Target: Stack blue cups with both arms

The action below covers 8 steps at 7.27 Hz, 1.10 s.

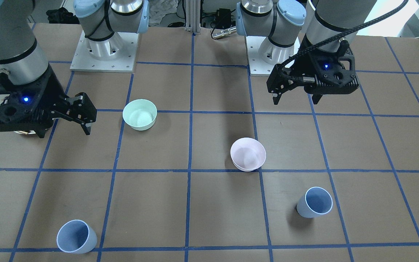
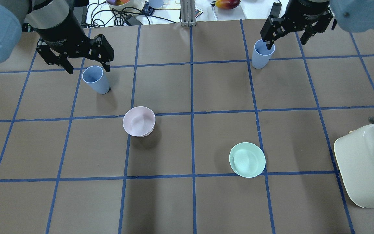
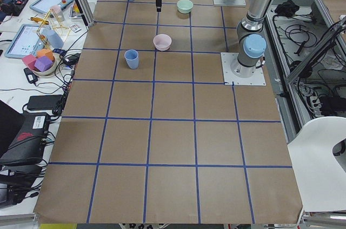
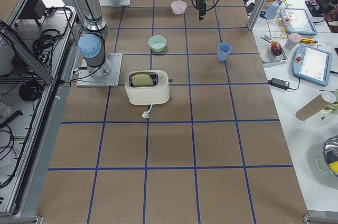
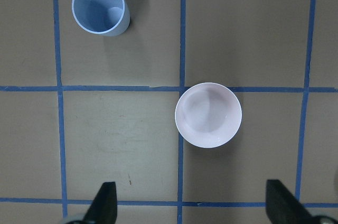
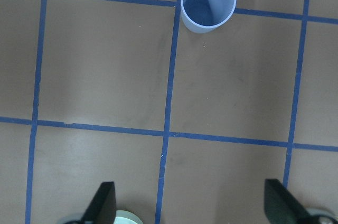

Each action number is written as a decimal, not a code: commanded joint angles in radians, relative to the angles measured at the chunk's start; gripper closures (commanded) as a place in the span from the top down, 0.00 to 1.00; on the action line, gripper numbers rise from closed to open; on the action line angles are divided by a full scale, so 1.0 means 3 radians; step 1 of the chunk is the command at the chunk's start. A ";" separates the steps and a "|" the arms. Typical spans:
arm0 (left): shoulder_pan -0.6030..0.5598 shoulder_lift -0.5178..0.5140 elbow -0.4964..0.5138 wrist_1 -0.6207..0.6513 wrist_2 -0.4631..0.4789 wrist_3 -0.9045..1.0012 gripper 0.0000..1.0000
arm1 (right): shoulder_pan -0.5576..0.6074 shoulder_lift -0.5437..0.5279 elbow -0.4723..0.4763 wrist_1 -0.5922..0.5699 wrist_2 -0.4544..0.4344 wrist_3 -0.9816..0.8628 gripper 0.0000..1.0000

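- You are looking straight down on the brown table (image 5: pixel 121 145), which is crossed by a grid of blue tape lines (image 5: pixel 182 34).
- At the upper left you see one blue cup (image 5: pixel 100 7), upright with its mouth open toward you. It stands inside a grid square, apart from the lines on either side.
- Near the middle sits the pink bowl (image 5: pixel 208 114), upright, tucked into the corner just below and right of a tape crossing. Its left rim covers the vertical line and its top rim just reaches the horizontal one.
- Cup and bowl stand well apart.
- At the bottom edge, the left gripper (image 5: pixel 191 205) shows as two black fingertips (image 5: pixel 104 203) spread wide, gripping nothing and touching neither cup nor bowl.
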 commanded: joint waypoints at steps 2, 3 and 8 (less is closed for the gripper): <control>0.0030 -0.0165 0.0069 0.0170 -0.0041 0.0147 1.00 | -0.0058 0.0677 -0.0756 -0.0002 -0.0051 -0.0045 1.00; 0.0030 -0.0384 0.0024 0.0455 -0.0031 0.0361 1.00 | -0.0175 0.0846 -0.0874 -0.0002 -0.0016 -0.0066 1.00; 0.0209 -0.1366 0.0008 0.1679 0.0258 0.1874 1.00 | -0.0421 0.1512 -0.1233 -0.0175 -0.0010 -0.0250 1.00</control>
